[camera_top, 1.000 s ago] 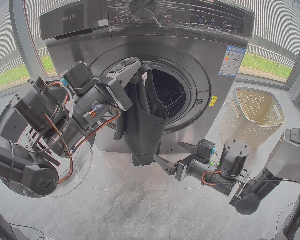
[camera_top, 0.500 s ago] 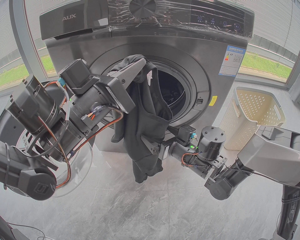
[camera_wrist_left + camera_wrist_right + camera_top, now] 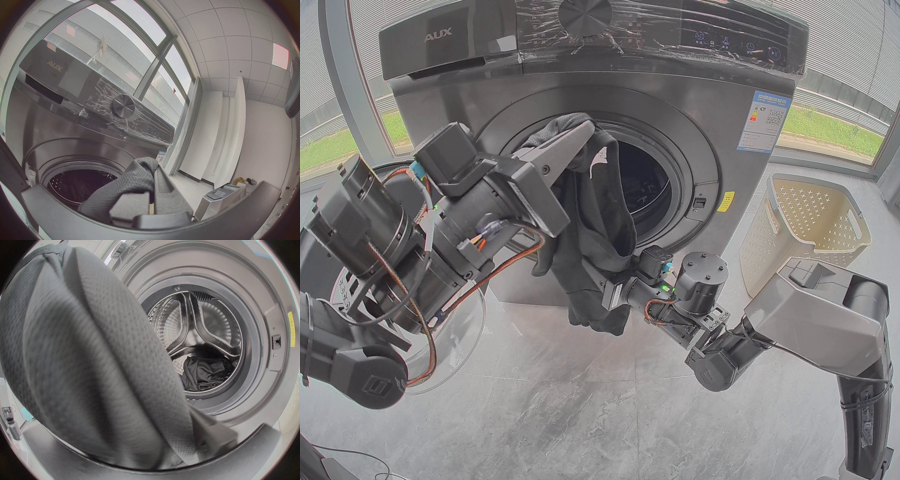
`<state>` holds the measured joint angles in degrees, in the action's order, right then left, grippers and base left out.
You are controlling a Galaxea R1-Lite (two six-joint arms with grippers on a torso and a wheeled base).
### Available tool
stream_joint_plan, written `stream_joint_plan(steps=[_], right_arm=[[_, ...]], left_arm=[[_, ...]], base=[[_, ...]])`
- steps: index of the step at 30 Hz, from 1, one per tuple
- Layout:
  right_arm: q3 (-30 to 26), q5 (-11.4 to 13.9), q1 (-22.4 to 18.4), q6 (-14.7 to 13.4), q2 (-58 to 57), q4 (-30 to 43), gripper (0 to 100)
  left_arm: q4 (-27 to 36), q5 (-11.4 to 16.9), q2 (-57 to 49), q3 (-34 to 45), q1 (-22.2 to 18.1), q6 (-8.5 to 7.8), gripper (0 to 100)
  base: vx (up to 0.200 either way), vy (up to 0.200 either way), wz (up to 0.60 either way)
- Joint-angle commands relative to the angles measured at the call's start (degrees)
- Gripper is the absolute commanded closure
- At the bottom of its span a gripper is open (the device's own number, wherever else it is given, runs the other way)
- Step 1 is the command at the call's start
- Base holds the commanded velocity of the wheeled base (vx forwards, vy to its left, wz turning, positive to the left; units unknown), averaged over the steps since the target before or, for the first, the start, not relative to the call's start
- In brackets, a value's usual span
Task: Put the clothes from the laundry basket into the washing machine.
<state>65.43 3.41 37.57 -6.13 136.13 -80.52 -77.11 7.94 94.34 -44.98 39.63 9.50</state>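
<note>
Hanging dark shirt (image 3: 599,232) before the washing machine (image 3: 706,119).
Your left hand (image 3: 581,134) clamps it; right hand (image 3: 606,290) grip: can't tell.

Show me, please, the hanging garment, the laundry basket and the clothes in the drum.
hanging garment (image 3: 592,240): head view, mid fabric.
laundry basket (image 3: 765,244): head view, perforated side wall.
clothes in the drum (image 3: 204,371): right wrist view, heap's middle.
</note>
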Motion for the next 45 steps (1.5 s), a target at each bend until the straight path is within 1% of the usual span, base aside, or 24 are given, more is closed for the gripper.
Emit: stream_joint_plan(steps=[1, 6, 7, 8, 10, 13, 17, 20, 22, 25, 28, 31, 32, 38, 45], right_arm=[[-1.3, -0.1, -0.9, 0.0, -0.5, 0.0, 100], [-6.8, 0.0, -2.5, 0.0, -6.1, -0.1, 100], [-6.8, 0.0, -2.5, 0.0, -6.1, -0.1, 100], [-8.9, 0.0, -2.8, 0.0, -8.6, -0.2, 100], [-10.3, 0.0, -2.8, 0.0, -10.8, -0.1, 100], [-10.9, -0.3, -2.7, -0.1, -13.1, 0.2, 100], [-10.8, -0.6, -2.5, -0.1, -15.1, 0.7, 100], [-10.5, -0.7, -2.1, -0.1, -16.0, 0.8, 100], [-10.3, -0.8, -1.9, -0.2, -16.8, 0.9, 100], [-10.1, -0.9, -1.4, -0.2, -17.6, 1.0, 100], [-10.1, -1.6, -0.4, -0.4, -17.9, 0.8, 100], [-10.4, -1.8, 0.0, -0.5, -18.4, 0.8, 100], [-10.5, -1.8, 0.0, -0.5, -18.4, 0.7, 100], [-10.1, -1.8, -0.3, -0.5, -18.4, 1.0, 100], [-7.7, -1.8, -0.9, -0.5, -17.0, 1.0, 100]], left_arm=[[0.2, -0.1, 0.0, 1.0, -2.4, -0.18, 100], [0.4, 0.3, 0.6, 3.5, -6.8, -0.44, 100], [0.4, 0.3, 0.6, 3.5, -6.8, -0.44, 100], [0.2, 0.5, 1.0, 5.3, -8.4, -0.62, 100], [0.1, 1.1, 1.5, 7.4, -9.0, -0.62, 100], [-0.1, 1.9, 2.4, 10.7, -9.0, -0.71, 100], [-0.1, 2.1, 3.5, 13.5, -9.0, -1.67, 100], [-0.3, 2.2, 4.8, 16.2, -9.0, -1.76, 100], [-0.9, 2.2, 6.1, 17.6, -9.0, -2.2, 100], [-2.6, 2.2, 8.5, 18.8, -9.0, -2.55, 100], [-6.3, 2.0, 12.7, 19.0, -9.0, -2.55, 100], [-10.2, 1.6, 16.8, 18.4, -9.0, -3.08, 100], [-11.8, 1.5, 17.9, 18.4, -9.0, -3.08, 0], [-11.9, 1.6, 19.3, 20.0, -8.4, -2.64, 0], [-11.9, 2.3, 20.3, 26.4, -6.4, -3.26, 0]], base=[[0.0, 0.0, 0.0], [0.0, 0.0, 0.0], [0.0, 0.0, 0.0], [0.0, 0.0, 0.0], [0.0, 0.0, 0.0], [0.0, 0.0, 0.0], [0.0, 0.0, 0.0], [0.0, 0.0, 0.0], [0.0, 0.0, 0.0], [0.0, 0.0, 0.0], [0.0, 0.0, 0.0], [0.0, 0.0, 0.0], [0.0, 0.0, 0.0], [0.0, 0.0, 0.0], [0.0, 0.0, 0.0]])
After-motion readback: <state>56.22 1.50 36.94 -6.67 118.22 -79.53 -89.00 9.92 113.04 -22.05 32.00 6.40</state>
